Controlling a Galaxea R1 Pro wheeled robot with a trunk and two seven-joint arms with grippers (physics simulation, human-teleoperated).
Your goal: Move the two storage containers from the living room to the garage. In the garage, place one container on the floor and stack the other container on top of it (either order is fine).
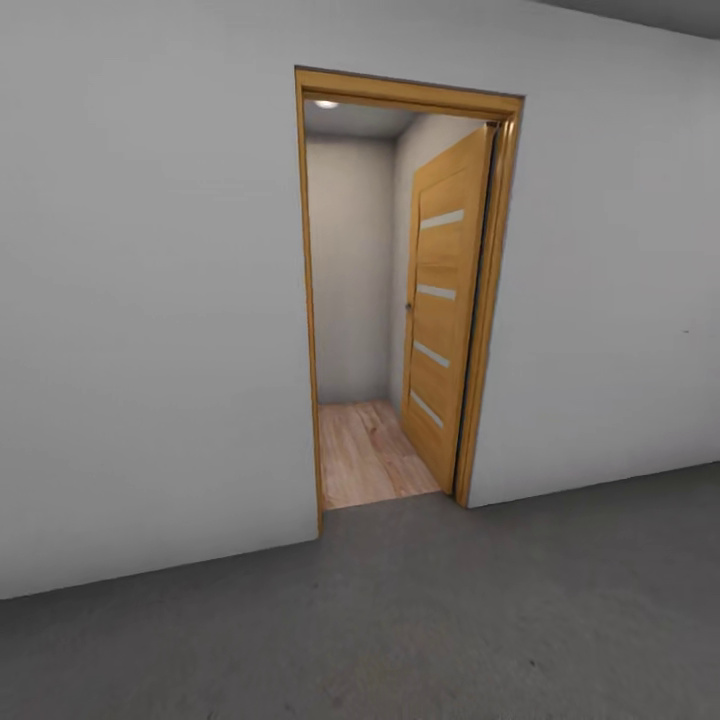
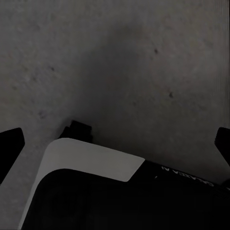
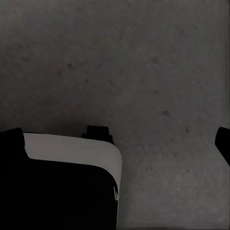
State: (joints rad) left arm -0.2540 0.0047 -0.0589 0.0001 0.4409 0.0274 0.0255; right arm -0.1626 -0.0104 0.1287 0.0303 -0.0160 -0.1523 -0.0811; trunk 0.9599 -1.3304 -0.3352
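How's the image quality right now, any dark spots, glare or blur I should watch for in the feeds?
Head view: evenly lit and sharp; a ceiling light glows inside the doorway, no glare on the concrete floor. Left wrist view: dim, a soft shadow on the floor, left gripper fingertips near black at the edges. Right wrist view: just as dark, right gripper fingertips silhouetted.

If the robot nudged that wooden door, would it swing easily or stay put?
The door stands open on its frame, so it would probably swing rather than slide. It looks like a stiff, fairly heavy slab. Its pale strips may be glass, so possibly fragile.
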